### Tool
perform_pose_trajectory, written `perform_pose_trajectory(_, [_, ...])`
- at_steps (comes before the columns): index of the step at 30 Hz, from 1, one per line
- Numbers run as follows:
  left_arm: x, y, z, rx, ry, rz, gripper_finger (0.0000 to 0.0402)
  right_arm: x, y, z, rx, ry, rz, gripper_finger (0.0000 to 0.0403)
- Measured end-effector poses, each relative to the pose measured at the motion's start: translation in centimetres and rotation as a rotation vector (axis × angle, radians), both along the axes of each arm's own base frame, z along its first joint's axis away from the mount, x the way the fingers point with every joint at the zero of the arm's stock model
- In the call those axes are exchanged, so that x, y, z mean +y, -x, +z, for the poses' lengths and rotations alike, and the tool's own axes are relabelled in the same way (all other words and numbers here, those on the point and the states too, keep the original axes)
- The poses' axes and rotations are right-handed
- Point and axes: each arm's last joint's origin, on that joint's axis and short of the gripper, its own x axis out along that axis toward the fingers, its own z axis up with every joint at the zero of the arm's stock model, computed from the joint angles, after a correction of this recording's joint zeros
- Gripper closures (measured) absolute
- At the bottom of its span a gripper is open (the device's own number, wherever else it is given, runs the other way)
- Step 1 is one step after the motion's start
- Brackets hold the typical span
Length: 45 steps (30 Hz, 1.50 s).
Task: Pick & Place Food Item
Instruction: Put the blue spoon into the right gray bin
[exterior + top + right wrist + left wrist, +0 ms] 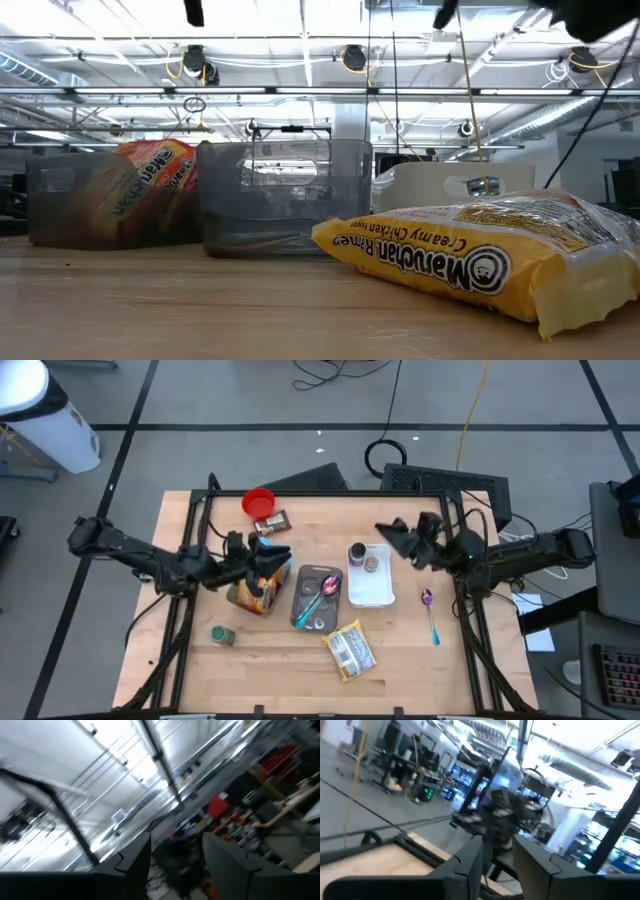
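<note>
Left gripper (281,553) and right gripper (388,536) raised above wooden surface (400,650), fingers apart, grasping nothing, yellow ramen packet (349,650) lying below.

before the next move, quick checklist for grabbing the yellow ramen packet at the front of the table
1. Yellow ramen packet lies flat with nothing on it: ok.
2. Left claw empty, fingers apart: ok.
3. Right claw empty, fingers apart: ok.
4. A claw above the packet: not ok. The left hangs over the clear bin, the right beside the white tray.
5. Path to the packet free: ok. The grey bin and purple spoon lie close by.
</note>
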Motion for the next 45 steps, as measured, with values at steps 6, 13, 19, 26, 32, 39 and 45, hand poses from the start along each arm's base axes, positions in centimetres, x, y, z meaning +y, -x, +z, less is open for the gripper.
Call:
perform_pose_trajectory(6, [0.9, -0.2, 0.5, -0.080, 0.068, -0.120, 0.0289, 3.3, -4.0, 1.3, 0.113, 0.073, -0.012, 0.0232])
perform_pose_trajectory(13, [0.9, -0.2, 0.9, -0.128, 0.077, -0.358, 0.0289, 3.5, -9.1, 1.7, 0.467, 0.167, -0.091, 0.0232])
perform_pose_trajectory(19, [0.9, -0.2, 0.9, -0.131, 0.105, -0.425, 0.0289, 1.7, -10.9, 2.9, 0.551, 0.192, -0.082, 0.0232])
perform_pose_trajectory(26, [1.0, -0.1, 1.1, -0.152, 0.107, -0.408, 0.0289, 0.2, -11.0, 4.2, 0.427, 0.176, -0.111, 0.0232])
perform_pose_trajectory(32, [1.4, -0.1, 1.1, -0.165, 0.151, -0.271, 0.0289, 0.9, -11.1, 3.7, 0.470, 0.187, -0.089, 0.0232])
perform_pose_trajectory(39, [2.4, -0.3, 1.1, -0.151, 0.023, -0.310, 0.0289, 1.4, -11.1, 3.7, 0.468, 0.185, -0.071, 0.0232])
perform_pose_trajectory(45, [4.3, -0.4, 1.0, -0.137, 0.048, -0.383, 0.0288, 1.4, -11.1, 3.8, 0.458, 0.183, -0.074, 0.0232])
